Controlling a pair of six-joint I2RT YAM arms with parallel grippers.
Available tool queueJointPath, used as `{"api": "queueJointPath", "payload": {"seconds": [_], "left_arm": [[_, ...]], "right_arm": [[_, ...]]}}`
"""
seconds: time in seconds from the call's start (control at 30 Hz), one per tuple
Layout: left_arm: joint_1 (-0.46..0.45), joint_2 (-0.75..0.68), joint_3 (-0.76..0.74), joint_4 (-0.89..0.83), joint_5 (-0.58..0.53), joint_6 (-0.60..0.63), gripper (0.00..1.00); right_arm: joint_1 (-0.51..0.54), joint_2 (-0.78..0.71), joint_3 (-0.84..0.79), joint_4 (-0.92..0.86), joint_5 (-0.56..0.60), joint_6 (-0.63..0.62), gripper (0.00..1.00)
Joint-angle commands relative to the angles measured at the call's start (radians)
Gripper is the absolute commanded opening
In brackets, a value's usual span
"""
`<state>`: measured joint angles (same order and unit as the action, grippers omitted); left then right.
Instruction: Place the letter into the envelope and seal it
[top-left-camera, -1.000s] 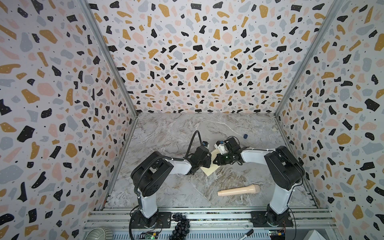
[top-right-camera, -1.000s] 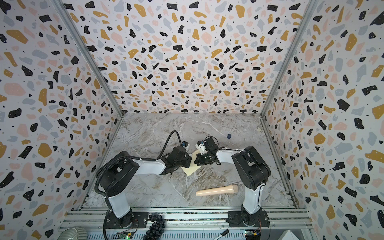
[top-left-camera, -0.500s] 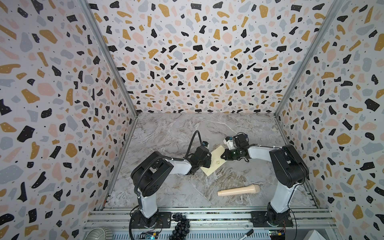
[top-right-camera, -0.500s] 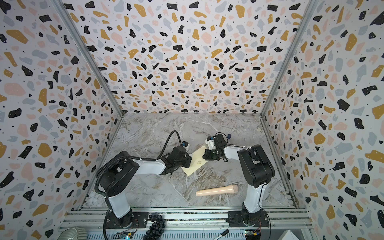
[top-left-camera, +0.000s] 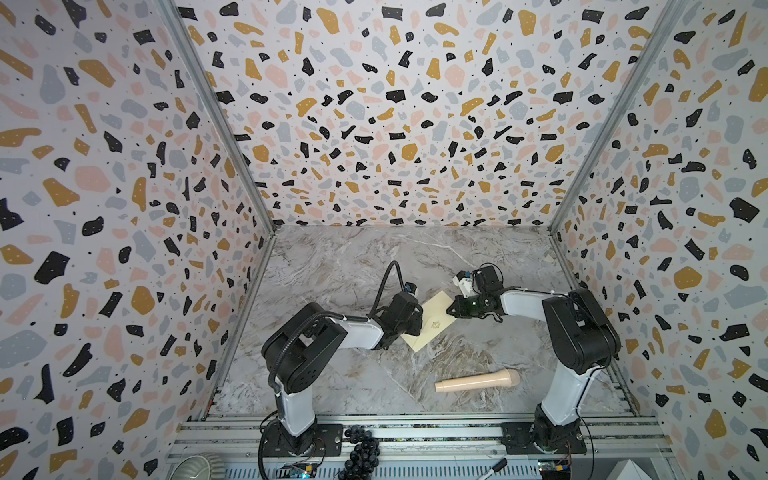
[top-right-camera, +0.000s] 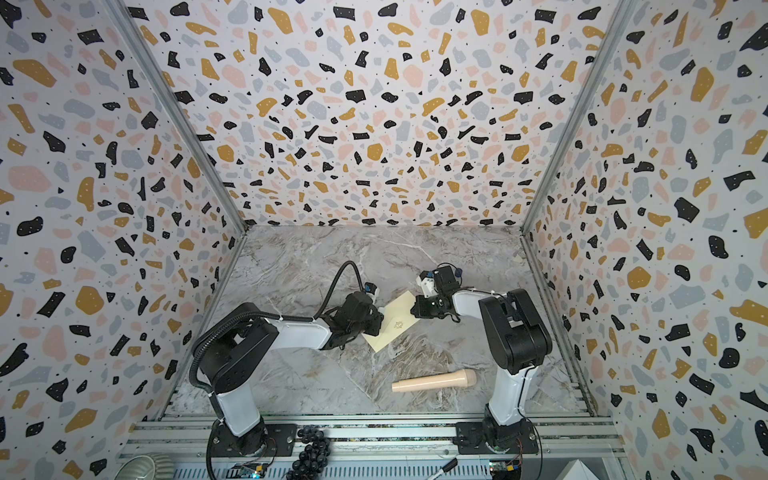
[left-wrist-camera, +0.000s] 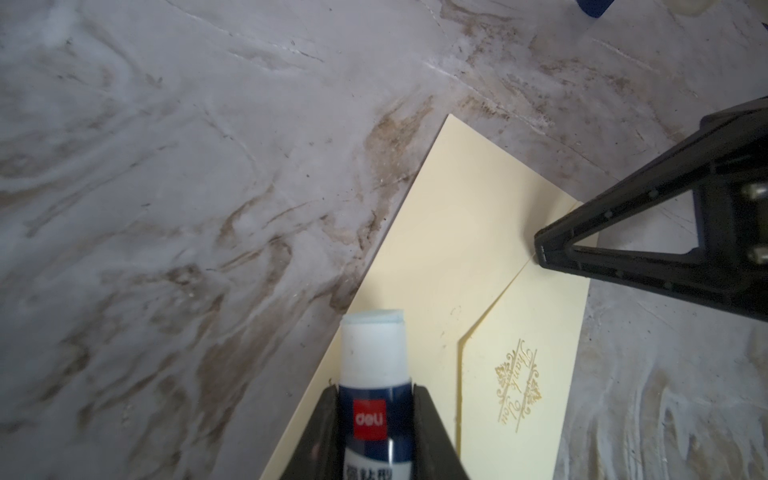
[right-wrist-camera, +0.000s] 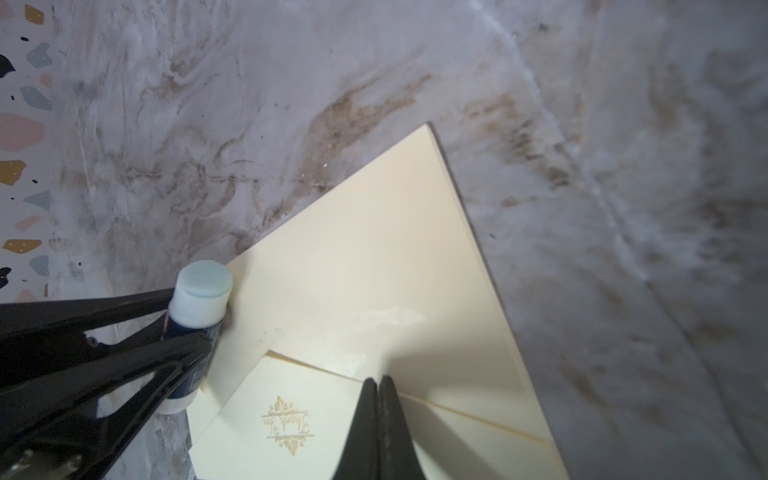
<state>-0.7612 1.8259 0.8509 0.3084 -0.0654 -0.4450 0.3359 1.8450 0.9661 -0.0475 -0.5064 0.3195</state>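
The envelope (top-left-camera: 432, 319) lies flat on the marble surface (top-left-camera: 357, 270) between the two arms. Its flap (left-wrist-camera: 519, 374) is folded down over the body, gold emblem up. The letter is nowhere in sight; it may be inside, but that cannot be confirmed.

The left jaws are partly open and clamped on an uncapped glue stick (left-wrist-camera: 372, 349), whose tip hangs just over the envelope's edge. The right jaws are fully closed on nothing, and their tip appears to press at one end of the flap's fold.

Risks noted:
- The flap is pinned at one end only, so the free end may spring up if the bond is weak.
- The bare glue tip could smear the outer face, or drag the light envelope and pivot it about the single pinned point.
- A pale smear (right-wrist-camera: 386, 316) beyond the flap, probably stray glue, could stick to whatever touches it.
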Motion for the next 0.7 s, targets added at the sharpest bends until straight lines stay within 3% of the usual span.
{"api": "queueJointPath", "payload": {"seconds": [0.0, 0.1, 0.17, 0.53, 0.67], "left_arm": [[0.000, 0.017, -0.010, -0.041, -0.014, 0.014, 0.00], [0.000, -0.004, -0.003, -0.042, -0.011, 0.008, 0.00], [0.000, -0.025, 0.006, -0.046, -0.011, 0.005, 0.00], [0.000, -0.239, 0.079, -0.083, -0.031, 0.053, 0.00], [0.001, -0.345, 0.057, -0.091, -0.070, 0.110, 0.00]], "right_arm": [[-0.016, 0.004, -0.018, -0.064, 0.032, -0.005, 0.00], [-0.033, -0.044, -0.020, -0.026, -0.072, 0.037, 0.00], [-0.038, -0.098, -0.022, -0.005, -0.102, 0.067, 0.05], [-0.042, -0.359, -0.086, -0.084, 0.003, 0.084, 0.64], [-0.043, -0.383, -0.141, -0.085, 0.014, 0.111, 0.77]]}}
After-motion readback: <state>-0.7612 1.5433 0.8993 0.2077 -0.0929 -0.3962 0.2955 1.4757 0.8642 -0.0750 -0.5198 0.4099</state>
